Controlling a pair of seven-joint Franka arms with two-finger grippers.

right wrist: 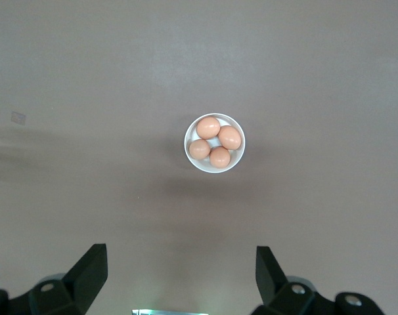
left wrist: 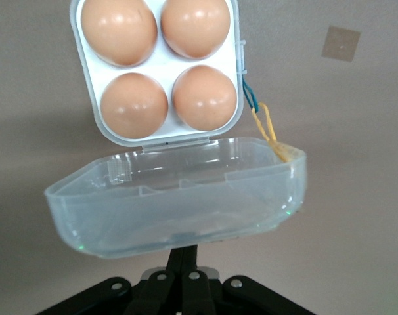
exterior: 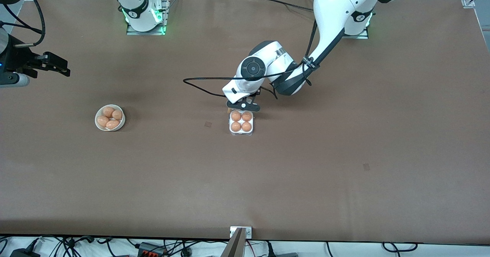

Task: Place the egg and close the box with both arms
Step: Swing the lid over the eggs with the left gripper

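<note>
Across the desk (exterior: 268, 180) in the front view, I see the box (exterior: 241, 122) near the middle with all four cells filled with eggs (exterior: 236, 116). My left gripper (exterior: 243, 106) sits just at the box's edge toward the arm bases, far closer than the right gripper (exterior: 57, 66), which waits up over the right arm's end of the desk. A bowl (exterior: 110, 117) with four more eggs lies toward that end.

From the left wrist, I see the lid (left wrist: 179, 197) hanging open, hinged along the tray edge nearest my fingers, which are pressed together, tips right at the lid's outer face; whether they pinch anything I can't tell. I judge the lid must swing away from the gripper, over the eggs.

From the right wrist, the fingers (right wrist: 87, 272) stand wide and empty, the bowl (right wrist: 215, 143) well below them.
</note>
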